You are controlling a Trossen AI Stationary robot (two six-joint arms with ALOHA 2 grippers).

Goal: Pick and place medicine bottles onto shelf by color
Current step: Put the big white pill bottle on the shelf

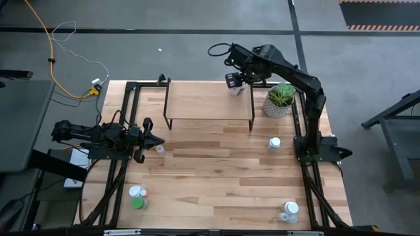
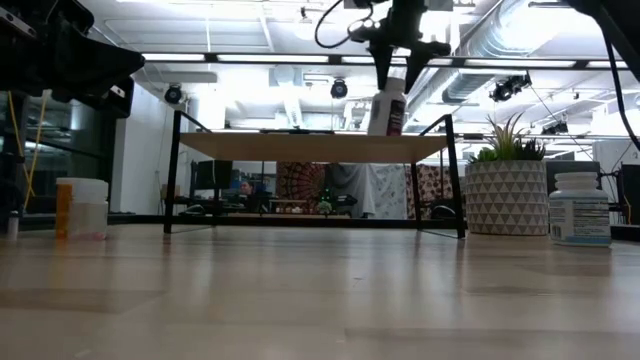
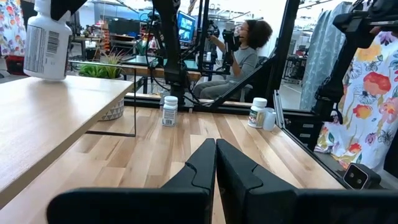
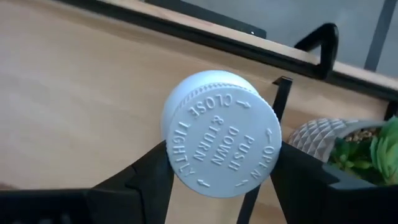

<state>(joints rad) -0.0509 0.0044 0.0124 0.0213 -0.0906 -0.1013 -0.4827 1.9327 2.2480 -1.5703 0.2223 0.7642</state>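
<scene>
My right gripper [image 1: 235, 80] is over the far right end of the shelf [image 1: 209, 101], holding a white medicine bottle [image 2: 388, 105] with a white cap [image 4: 221, 134]. The shelf is a light board on thin black legs. The left wrist view shows this bottle [image 3: 46, 40] tilted just above the board. More medicine bottles stand on the table: one white [image 1: 274, 143], a pair at the near right [image 1: 289, 211], a green and a white one at the near left [image 1: 138, 198]. My left gripper [image 1: 157, 141] waits shut at the table's left, fingers level [image 3: 216, 162]. My right gripper pinches the bottle's cap by its ribbed rim [image 4: 177, 158] between the two fingers [image 4: 298, 168], one on each side. The fingers come from above, slanting down. The bottle hangs tilted, its bottom [image 2: 384, 132] at the shelf board; whether it touches the board I cannot tell.
A potted green plant [image 1: 281, 101] in a patterned pot stands just right of the shelf, close to my right arm. A small bottle [image 1: 159, 149] sits by my left gripper's tip. A person sits in the room beyond the table [image 3: 242, 50]. Bare wood lies between the shelf and the near bottles.
</scene>
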